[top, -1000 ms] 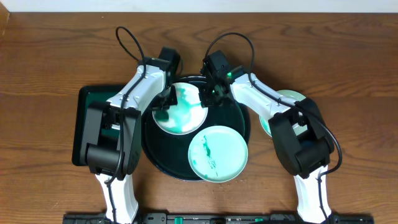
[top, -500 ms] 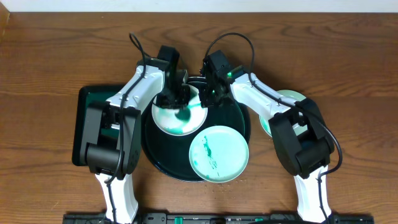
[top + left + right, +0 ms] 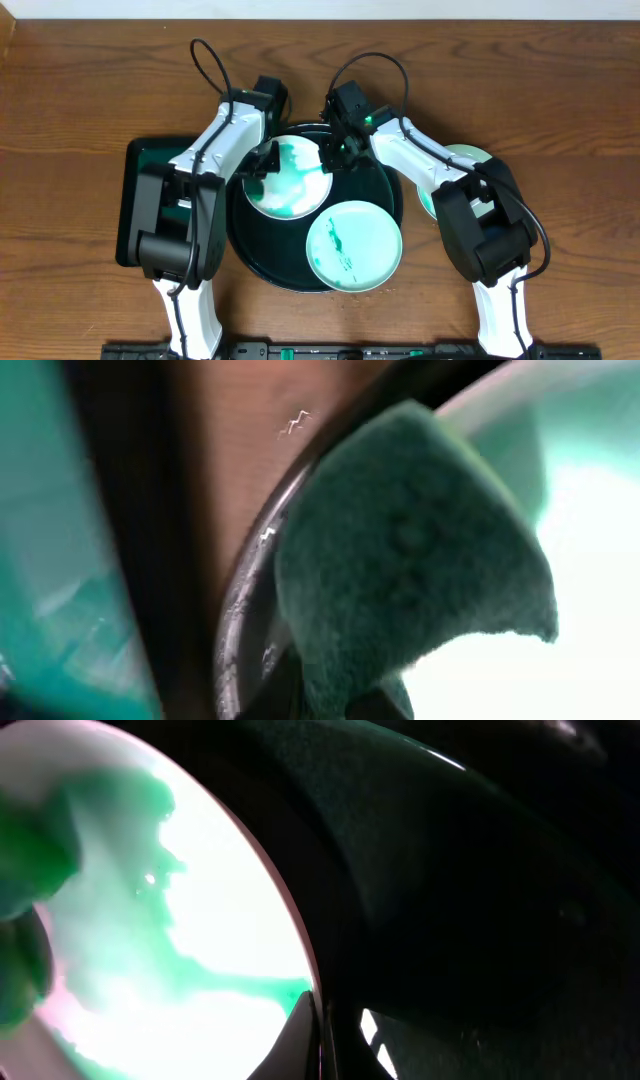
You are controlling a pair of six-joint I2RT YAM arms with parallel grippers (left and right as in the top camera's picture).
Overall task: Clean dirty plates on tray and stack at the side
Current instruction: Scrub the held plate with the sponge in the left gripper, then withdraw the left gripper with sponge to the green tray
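Rectangular tray (image 3: 138, 205) lies outboard of left jaws, on worktop (image 3: 80, 90). Left jaws: clamped on green sponge (image 3: 400, 550), which sits at the left rim of smeared plate (image 3: 292, 185). That plate lies between the two jaws, on the rear half of round tray (image 3: 258, 242). Right jaws: narrow, pinching the plate's right rim between the tips. Second plate (image 3: 353, 246), with few smears, is near the right jaws and overhangs the tray's front-right rim. Third plate (image 3: 468, 158) is outboard of right jaws, on worktop and partly hidden by the arm.
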